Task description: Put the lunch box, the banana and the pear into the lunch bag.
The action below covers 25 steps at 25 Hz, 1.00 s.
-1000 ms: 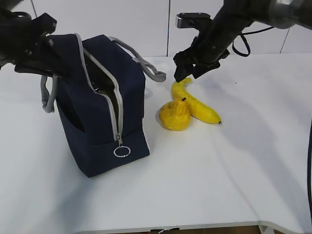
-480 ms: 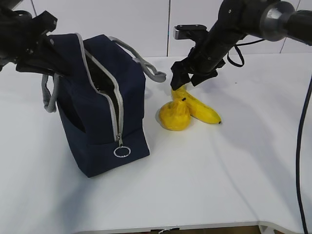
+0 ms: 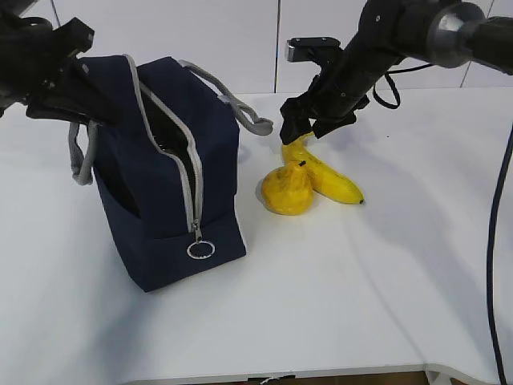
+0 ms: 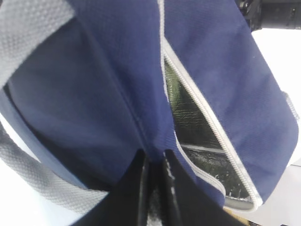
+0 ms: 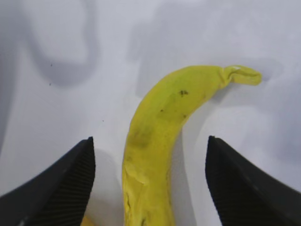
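Over the stem end of the banana [image 3: 321, 172] hangs the right gripper [image 3: 303, 128], its jaws spread wide and holding nothing; from the wrist view the two dark ribbed fingers [image 5: 56, 183] stand one on each side of the fruit's curved neck, well clear of the skin on both sides. The banana lies flat on the white tabletop [image 3: 361, 281], its stem pointing toward the back wall and its dark tip toward the front right. Pressed against its near side sits the pear [image 3: 287, 190], stem up, touching the banana around the middle.

To the left, the lunch bag [image 3: 168, 176] stands upright with its grey zipper run open and the ring pull [image 3: 199, 249] hanging low at the front. The left gripper [image 4: 153, 188] is clenched on the navy fabric at the rim of the opening, pinching it so the mouth gapes; silvery lining shows inside. I cannot make out the lunch box from where I stand; something may rest at the bottom of the bag, but it is too dark to say.

The step in hand looks like picking up the banana. To do it well, I would come straight down so the fingers straddle the neck evenly, and close across the narrow width rather than along the curve. Gripping a little farther from the pear seems wise, since a finger brushing it could roll it away. The left arm should hold the mouth wide until the fruit is dropped in.
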Each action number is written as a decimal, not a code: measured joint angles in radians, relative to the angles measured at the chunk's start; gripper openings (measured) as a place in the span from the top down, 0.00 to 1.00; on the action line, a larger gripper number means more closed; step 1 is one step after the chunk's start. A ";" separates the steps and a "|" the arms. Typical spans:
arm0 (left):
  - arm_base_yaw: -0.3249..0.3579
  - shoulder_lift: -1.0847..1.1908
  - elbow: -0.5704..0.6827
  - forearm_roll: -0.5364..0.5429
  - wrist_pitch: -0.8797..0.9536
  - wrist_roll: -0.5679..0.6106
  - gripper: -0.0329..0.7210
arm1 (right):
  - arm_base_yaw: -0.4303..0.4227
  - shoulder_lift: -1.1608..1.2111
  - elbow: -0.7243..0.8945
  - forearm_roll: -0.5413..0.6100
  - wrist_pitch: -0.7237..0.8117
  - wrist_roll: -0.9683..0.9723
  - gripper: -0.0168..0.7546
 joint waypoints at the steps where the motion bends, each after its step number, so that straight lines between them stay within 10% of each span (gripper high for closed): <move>1: 0.000 0.000 0.000 0.000 0.000 0.000 0.96 | 0.000 0.000 0.000 0.000 -0.002 0.000 0.22; 25: 0.000 0.000 0.000 0.000 0.000 0.000 0.96 | 0.000 0.072 0.000 0.040 -0.006 0.000 0.22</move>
